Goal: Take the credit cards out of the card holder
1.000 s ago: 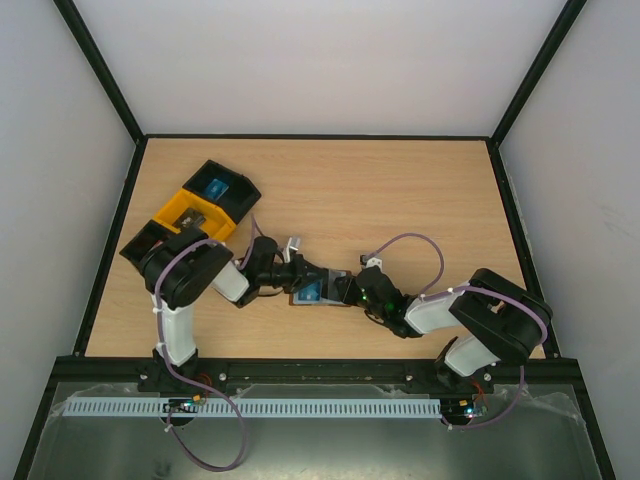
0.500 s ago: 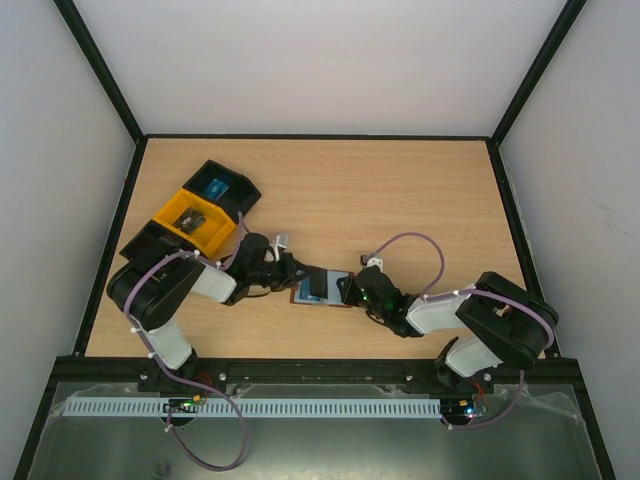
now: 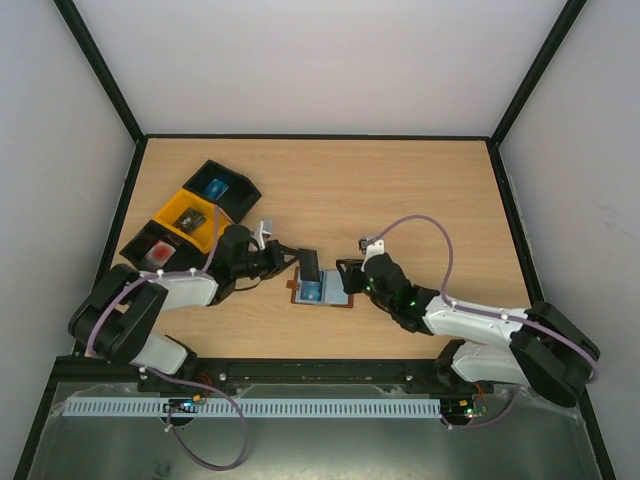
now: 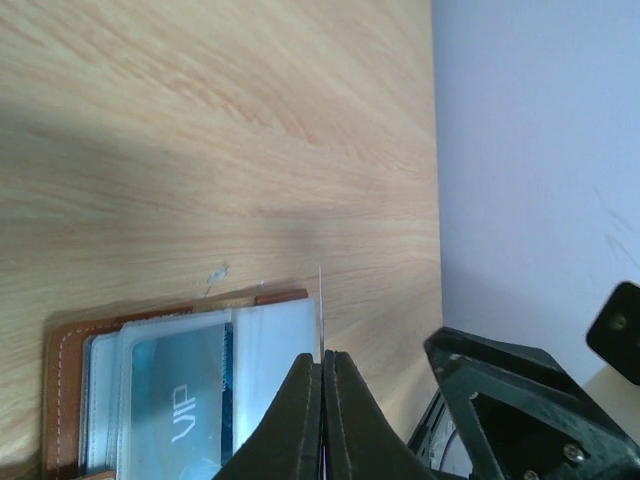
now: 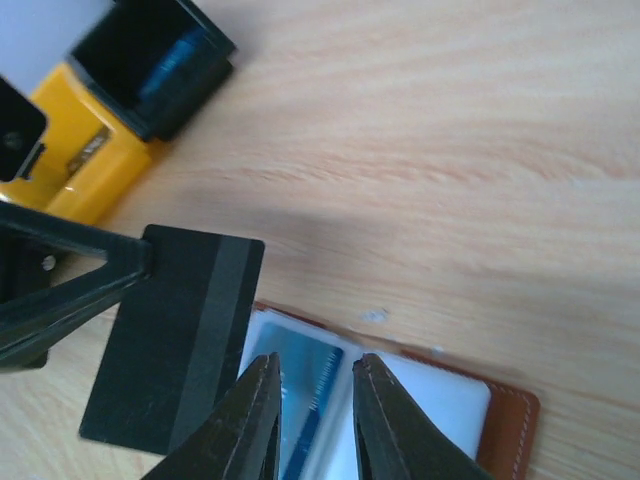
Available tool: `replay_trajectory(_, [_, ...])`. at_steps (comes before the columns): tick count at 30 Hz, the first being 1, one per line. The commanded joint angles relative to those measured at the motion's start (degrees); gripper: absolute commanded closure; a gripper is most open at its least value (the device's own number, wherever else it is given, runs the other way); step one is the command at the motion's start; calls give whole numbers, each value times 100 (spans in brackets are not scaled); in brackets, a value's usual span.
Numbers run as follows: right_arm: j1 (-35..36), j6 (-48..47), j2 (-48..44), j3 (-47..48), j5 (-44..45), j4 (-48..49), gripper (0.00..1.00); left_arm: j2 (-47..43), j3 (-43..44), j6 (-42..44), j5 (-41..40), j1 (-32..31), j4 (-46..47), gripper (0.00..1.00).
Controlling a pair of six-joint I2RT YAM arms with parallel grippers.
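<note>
Brown card holder open, clear sleeves; dark striped card out

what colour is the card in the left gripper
Dark grey card with a lighter stripe; best in right wrist view.

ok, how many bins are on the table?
3, in a row on the left: far black bin with something blue inside, yellow bin in the middle, near black bin with something red inside, beside the left arm. None seems hidden.

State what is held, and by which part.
Left gripper pinches the dark grey card by one edge, out of the card holder. Right gripper grips nothing.
</note>
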Motion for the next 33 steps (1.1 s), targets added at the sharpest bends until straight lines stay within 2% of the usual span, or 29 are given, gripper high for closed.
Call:
replay_trajectory(1, [15,-822,-477,24,-100,164,78,-397,-69,307,68,220,-401,97])
replay_trajectory(4, [39,-1151,-677,-56,-469,481,76,-611,-146,47,355,421,-451,97])
replay_trajectory(7, [206,-1995,-926,-392,-553,1107,75,-827,-188,-162,675,527,-493,97])
replay_trajectory(10, [403,-2749,-1220,-767,-570,1676,73,-1111,-116,-128,872,578,-914,97])
replay_trajectory(15, [470,-3494,-1217,-838,-659,1757,65,-1507,-16,-53,1355,748,-1545,97])
replay_trajectory(18, [643,-4203,-1112,-950,-726,1999,62,-1590,37,-171,1805,876,-1583,97])
replay_trajectory(21, [950,-5025,-1097,-1042,-482,2229,59,-1717,50,-575,2120,927,-1331,97])
replay_trajectory(27, [1046,-6176,-521,-888,3,2665,50,-1830,352,-353,2538,927,-1890,97])
replay_trajectory(33, [1190,-7539,-100,-830,552,3240,49,-1935,234,-451,2637,919,-1920,97])
